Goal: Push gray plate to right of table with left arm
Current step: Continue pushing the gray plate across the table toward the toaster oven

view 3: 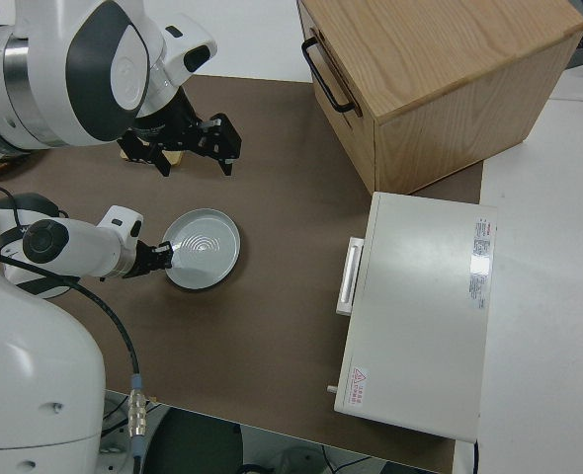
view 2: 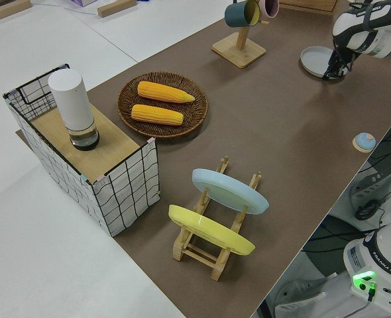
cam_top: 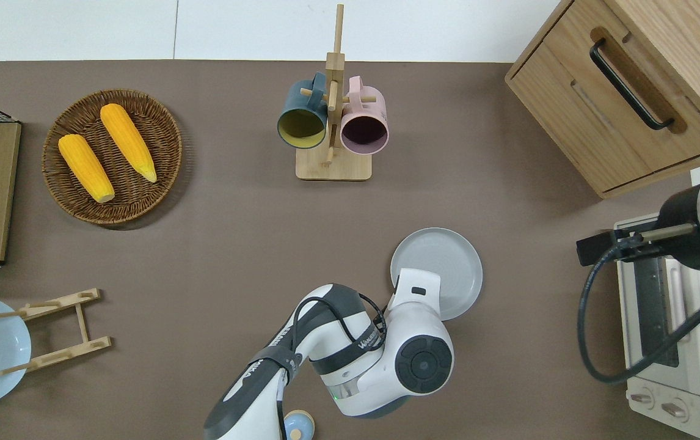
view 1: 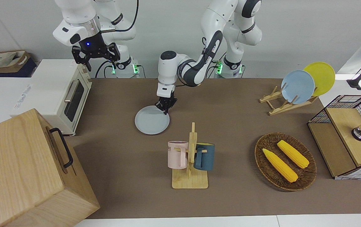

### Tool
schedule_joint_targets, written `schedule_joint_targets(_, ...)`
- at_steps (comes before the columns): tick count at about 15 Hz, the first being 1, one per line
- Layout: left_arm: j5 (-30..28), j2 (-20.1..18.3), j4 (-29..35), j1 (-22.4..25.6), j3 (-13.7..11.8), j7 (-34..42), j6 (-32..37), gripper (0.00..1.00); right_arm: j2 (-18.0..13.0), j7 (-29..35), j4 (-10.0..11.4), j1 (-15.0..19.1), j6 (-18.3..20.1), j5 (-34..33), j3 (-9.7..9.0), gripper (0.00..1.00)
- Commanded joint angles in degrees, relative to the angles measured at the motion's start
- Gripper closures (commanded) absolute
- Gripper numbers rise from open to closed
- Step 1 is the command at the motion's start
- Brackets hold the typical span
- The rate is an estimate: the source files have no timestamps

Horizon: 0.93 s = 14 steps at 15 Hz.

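Push step is in progress: the left gripper (view 1: pixel 166 108), fingers closed, is holding the gray plate (view 1: pixel 151 120) at its rim toward the left arm's end. Plate is lying flat mid-table (view 1: pixel 231 104), nearer to the robots than the mug rack (view 1: pixel 190 157). Next move, I judge: sliding it more toward the toaster oven (view 1: pixel 59 94), where bare room is remaining. Right arm is parked.

Bare bench (cam_top: pixel 527 201) lies open between gray plate (cam_top: pixel 444 266) and toaster oven (cam_top: pixel 667 342) — you have room there. Wooden cabinet (cam_top: pixel 625 91) blocks farther corner; mug rack (cam_top: pixel 333 122) stands farther out — well apart from plate.
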<state>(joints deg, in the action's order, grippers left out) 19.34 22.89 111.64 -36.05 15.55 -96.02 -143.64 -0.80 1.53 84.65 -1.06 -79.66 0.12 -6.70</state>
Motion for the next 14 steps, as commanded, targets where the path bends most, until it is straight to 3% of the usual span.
schedule_joint_targets(1,2.7,4.4,-3.0,-2.3,-0.8,-3.1,1.4,1.0,-0.2,0.1,-0.5,1.2,0.8,0.6,-0.77,0.017)
schedule_joint_targets(7,3.1,5.1,-4.8,-2.8,-0.8,-2.9,1.6,1.0,-0.2,0.1,-0.5,1.2,0.8,0.6,-0.77,0.017)
schedule_joint_targets(8,3.2,5.0,-4.9,-2.6,-0.8,-2.6,1.6,0.95,-0.2,0.1,-0.5,1.2,0.8,0.6,-0.77,0.017)
schedule_joint_targets(9,3.2,4.7,-4.9,-2.5,-0.9,-2.4,1.7,0.87,-0.2,0.1,-0.5,1.2,0.8,0.6,-0.77,0.017)
schedule_joint_targets(11,3.2,4.2,-4.9,-2.4,-1.0,-2.2,1.7,0.52,-0.2,0.1,-0.5,1.2,0.8,0.6,-0.77,0.017)
schedule_joint_targets(13,3.2,3.7,-5.4,-1.9,-1.0,-1.8,3.3,0.4,-0.2,0.1,-0.5,1.2,0.8,0.6,-0.77,0.017)
schedule_joint_targets(14,3.2,3.1,-6.1,-1.8,-1.0,-1.5,4.6,0.3,-0.2,0.1,-0.5,1.2,0.8,0.6,-0.77,0.017)
